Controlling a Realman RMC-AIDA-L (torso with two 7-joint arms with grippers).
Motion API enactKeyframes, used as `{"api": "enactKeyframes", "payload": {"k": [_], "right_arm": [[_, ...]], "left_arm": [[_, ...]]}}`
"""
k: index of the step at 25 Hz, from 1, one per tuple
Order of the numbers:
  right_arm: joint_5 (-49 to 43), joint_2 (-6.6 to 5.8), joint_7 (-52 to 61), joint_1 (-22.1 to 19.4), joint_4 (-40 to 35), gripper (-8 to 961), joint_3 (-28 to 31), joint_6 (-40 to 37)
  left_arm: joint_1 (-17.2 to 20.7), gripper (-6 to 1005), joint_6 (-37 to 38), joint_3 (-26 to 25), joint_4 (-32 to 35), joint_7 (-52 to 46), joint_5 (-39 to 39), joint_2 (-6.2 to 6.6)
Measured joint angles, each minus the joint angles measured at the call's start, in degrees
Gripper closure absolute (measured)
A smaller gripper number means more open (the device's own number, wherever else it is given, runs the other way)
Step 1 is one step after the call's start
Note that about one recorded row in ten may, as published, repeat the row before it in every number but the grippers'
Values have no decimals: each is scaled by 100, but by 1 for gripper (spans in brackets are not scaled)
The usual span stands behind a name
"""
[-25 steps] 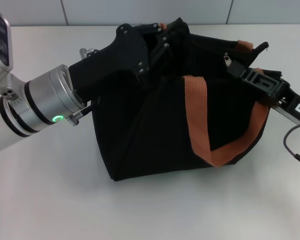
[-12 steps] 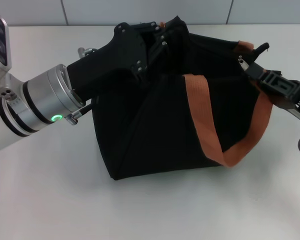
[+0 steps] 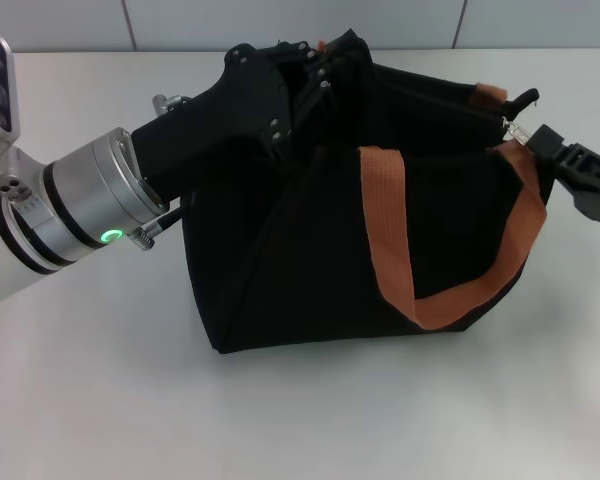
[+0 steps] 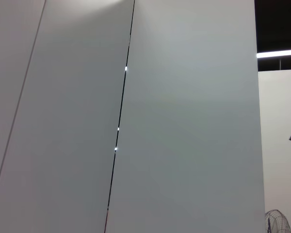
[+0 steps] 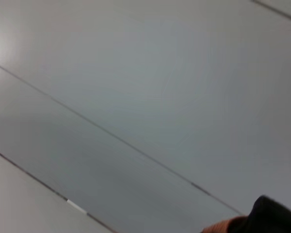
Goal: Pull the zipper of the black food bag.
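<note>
The black food bag [image 3: 300, 250] stands in the middle of the white table, with an orange strap handle [image 3: 388, 230] hanging down its front. My left gripper [image 3: 315, 68] is at the bag's top left edge, shut on the raised black fabric there. At the bag's far right top corner, my right gripper [image 3: 530, 134] is shut on the zipper [image 3: 514, 127], a small silver pull tab. The top edge is stretched taut between the two grippers. The right wrist view shows only a corner of the bag [image 5: 276, 213] and a bit of the orange strap [image 5: 222, 226].
The white table [image 3: 100, 390] spreads around the bag on all sides, with a grey panelled wall [image 3: 280, 20] behind it. The left wrist view shows mostly wall panels [image 4: 184, 121].
My right gripper has drawn the silver pull tab to the right along the bag's top edge, to its right corner. The strap handle shifted with it. The left gripper kept its hold.
</note>
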Motion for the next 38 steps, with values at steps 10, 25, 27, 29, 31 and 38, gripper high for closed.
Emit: {"api": "enactKeyframes", "payload": {"k": [10,25,27,29,31,38], "right_arm": [[21,23,-577,-217,14,938,403,-86],[200,48,-2459,-346,728,440,921,-430],[200,50,-2552,-316,729,358,920,-479],[204,54,-2662,-302,746,313,932,-489],[217,60,-2916,-289,811,268,959,-512],[226,60,-3593,-208,905,200,960,-570]], "left_arm": [[57,887,-2,-115,12,0,0,0],[173,883,-517,-229,-85,319,-9,0],[208,882,-473,-323,-57,294,-10,0],[290,882,-458,-360,-5,350,-10,2],[352,881,-459,-393,30,373,-10,6],[959,579,114,-622,571,-194,18,58]]}}
